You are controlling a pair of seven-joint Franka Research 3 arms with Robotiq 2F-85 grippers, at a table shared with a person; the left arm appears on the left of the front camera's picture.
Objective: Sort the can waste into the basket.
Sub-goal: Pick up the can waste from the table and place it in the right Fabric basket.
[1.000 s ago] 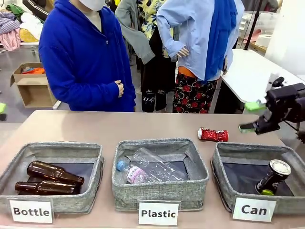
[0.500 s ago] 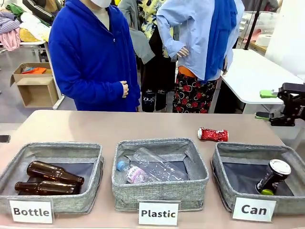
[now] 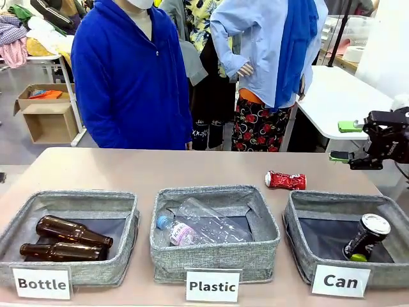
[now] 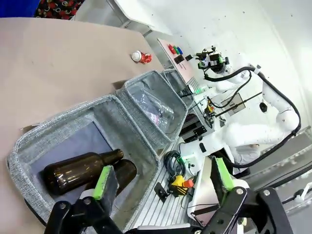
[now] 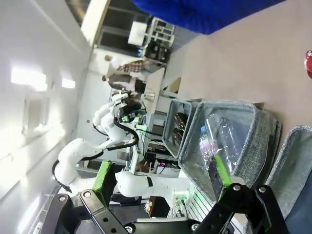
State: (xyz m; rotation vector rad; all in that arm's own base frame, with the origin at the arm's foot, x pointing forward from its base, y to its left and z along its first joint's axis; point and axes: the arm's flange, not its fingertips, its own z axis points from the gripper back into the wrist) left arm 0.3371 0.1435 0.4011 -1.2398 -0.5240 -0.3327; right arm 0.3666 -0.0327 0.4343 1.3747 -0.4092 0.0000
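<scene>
A crushed red can (image 3: 285, 180) lies on its side on the bare table behind the grey "Can" basket (image 3: 296, 219); it is also far off in the left wrist view (image 4: 141, 57). A slim dark can (image 3: 366, 236) with a silver top leans in that basket's right corner. My right gripper (image 3: 345, 141) hangs open and empty above the table's right edge, to the right of the red can and apart from it. In its own view my right gripper (image 5: 163, 175) holds nothing. My left gripper (image 4: 163, 178) is open and empty, off the end of the "Bottle" bin (image 4: 29, 146).
The "Bottle" bin (image 3: 13, 224) holds two brown bottles (image 3: 70, 240). The "Plastic" bin (image 3: 268, 236) in the middle holds clear plastic bottles (image 3: 198, 227). A person in a blue top (image 3: 131, 77) stands at the far side, hands off the table.
My right gripper drew back to the right edge, away from the "Can" basket, then edged a little left. The person shifted to the right.
</scene>
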